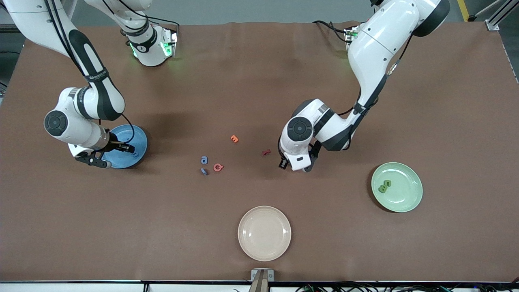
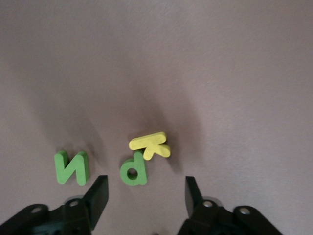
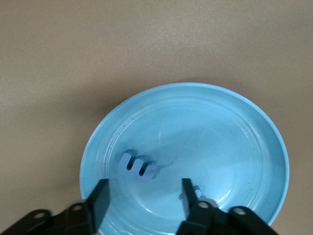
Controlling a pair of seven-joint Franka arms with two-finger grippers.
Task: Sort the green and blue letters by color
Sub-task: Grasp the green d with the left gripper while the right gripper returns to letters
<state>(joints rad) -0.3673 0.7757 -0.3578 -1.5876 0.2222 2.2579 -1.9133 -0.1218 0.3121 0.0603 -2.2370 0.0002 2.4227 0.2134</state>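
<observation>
The right tool (image 3: 142, 198) hangs with fingers apart over the blue plate (image 3: 254, 122) where a blue letter (image 3: 138, 166) lies, likely just dropped, while the left tool (image 2: 145, 196), also apart, straddles a green letter (image 2: 133, 170) to grasp it.

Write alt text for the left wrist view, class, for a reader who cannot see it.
The left gripper hangs open over the brown table, its fingers either side of a green letter. A yellow letter lies against that green one, partly on top of it, and a second green letter, an N, sits apart beside them.

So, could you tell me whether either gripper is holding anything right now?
No. The left gripper stands open over a green letter on the table; the right gripper is open above the blue plate.
</observation>
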